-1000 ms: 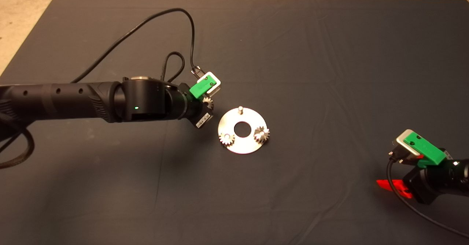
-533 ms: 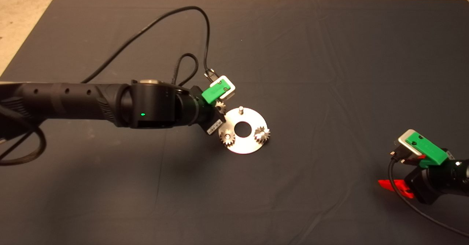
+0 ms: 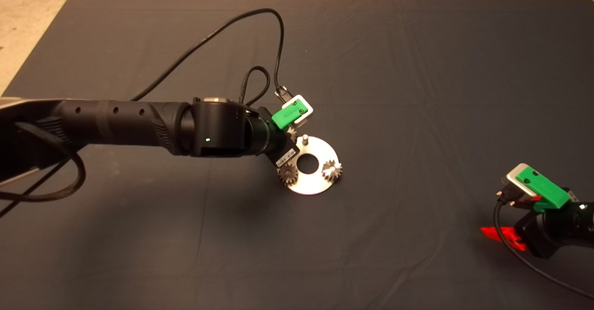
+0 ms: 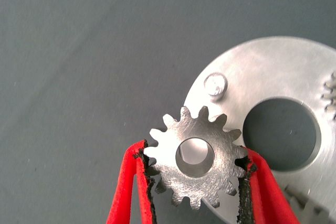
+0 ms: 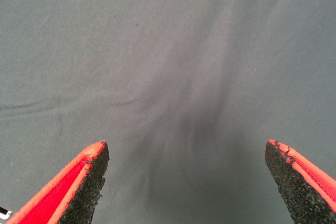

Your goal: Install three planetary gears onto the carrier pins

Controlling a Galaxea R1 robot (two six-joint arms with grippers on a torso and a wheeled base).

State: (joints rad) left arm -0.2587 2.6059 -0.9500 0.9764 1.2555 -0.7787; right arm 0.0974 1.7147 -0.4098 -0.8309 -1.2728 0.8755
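I'm holding the third gear (image 4: 197, 162) flat in the left pincer (image 4: 197, 182), just short of the bare pin (image 4: 216, 85), lining up its hole; the right pincer (image 5: 189, 182) is waiting wide open.

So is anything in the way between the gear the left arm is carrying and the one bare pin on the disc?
Nothing visible. The left gripper holds the gear beside the bare pin, with only disc surface between them. The two mounted gears sit on the other pins, off that path.

No legible text; only an unreadable white sticker (image 3: 286, 154) on the left wrist.
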